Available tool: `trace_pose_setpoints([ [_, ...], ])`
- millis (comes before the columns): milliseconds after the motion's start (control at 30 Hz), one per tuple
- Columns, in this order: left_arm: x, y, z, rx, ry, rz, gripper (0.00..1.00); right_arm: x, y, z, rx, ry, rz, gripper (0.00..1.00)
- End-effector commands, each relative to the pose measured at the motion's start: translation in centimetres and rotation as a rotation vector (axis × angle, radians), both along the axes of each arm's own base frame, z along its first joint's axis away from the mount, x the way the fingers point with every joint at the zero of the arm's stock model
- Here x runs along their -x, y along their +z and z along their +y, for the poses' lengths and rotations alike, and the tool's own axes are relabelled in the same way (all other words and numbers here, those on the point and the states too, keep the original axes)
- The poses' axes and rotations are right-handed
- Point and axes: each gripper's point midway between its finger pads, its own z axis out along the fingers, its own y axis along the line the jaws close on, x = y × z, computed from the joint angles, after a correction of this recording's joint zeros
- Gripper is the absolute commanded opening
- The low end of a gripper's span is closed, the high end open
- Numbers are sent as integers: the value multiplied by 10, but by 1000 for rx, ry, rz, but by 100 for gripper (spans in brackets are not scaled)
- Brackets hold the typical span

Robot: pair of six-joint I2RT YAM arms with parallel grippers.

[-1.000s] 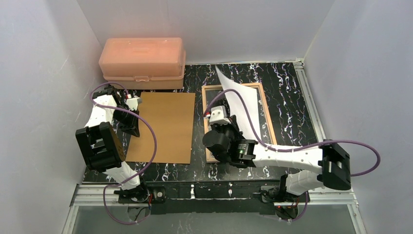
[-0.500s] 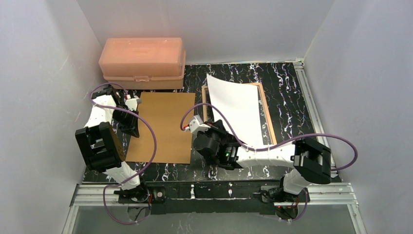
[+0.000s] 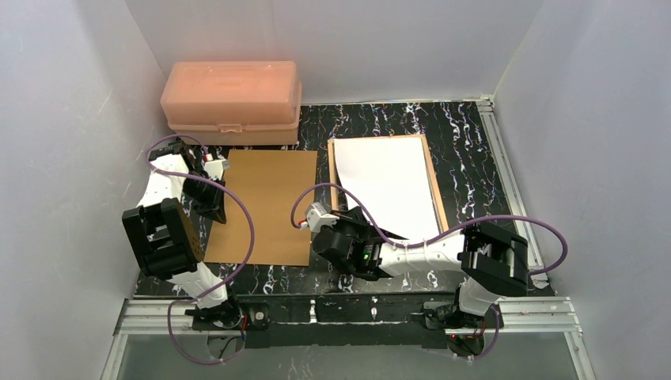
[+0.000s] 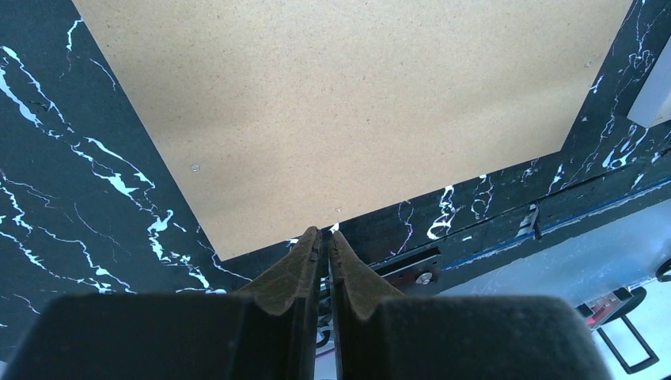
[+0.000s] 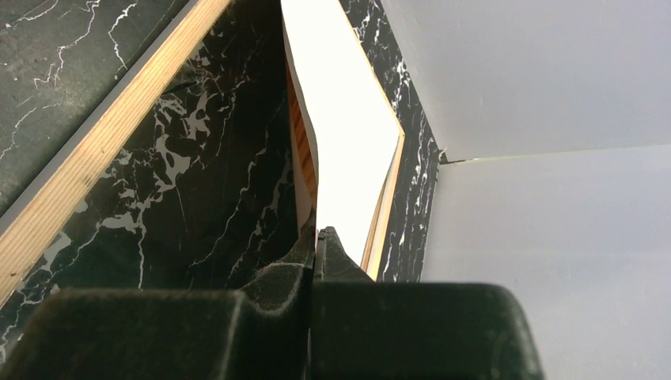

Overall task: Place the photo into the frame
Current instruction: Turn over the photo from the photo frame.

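The photo [image 3: 386, 182] lies white back up over the frame [image 3: 434, 184], whose tan wood edge shows along the right and left sides. My right gripper [image 3: 358, 224] is low at the photo's near left corner and shut on its edge. In the right wrist view the photo [image 5: 348, 134] runs away from the closed fingertips [image 5: 305, 241], slightly bowed above the frame's wood rail [image 5: 95, 142]. My left gripper [image 3: 215, 210] is shut on nothing, hovering at the left edge of the backing board; its tips [image 4: 324, 233] point past the board's near corner.
A plain brown backing board [image 3: 265, 206] lies flat left of the frame, also filling the left wrist view [image 4: 340, 103]. A pink plastic box [image 3: 232, 101] stands at the back left. White walls enclose the black marbled table [image 3: 467, 134] on three sides.
The right gripper has moved left and nearer, lowering the photo from a curled, raised stance to lying nearly flat over the frame. The left arm has not moved.
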Motion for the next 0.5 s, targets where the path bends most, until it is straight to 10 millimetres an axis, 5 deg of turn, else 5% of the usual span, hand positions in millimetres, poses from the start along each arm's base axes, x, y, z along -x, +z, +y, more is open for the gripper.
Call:
trace_pose_setpoints([
  [0, 1, 10, -3, 22, 0, -19, 7, 3, 1, -7, -57, -41, 1, 1],
  [467, 3, 7, -3, 20, -3, -12, 7, 24, -14, -2, -61, -31, 9, 1],
])
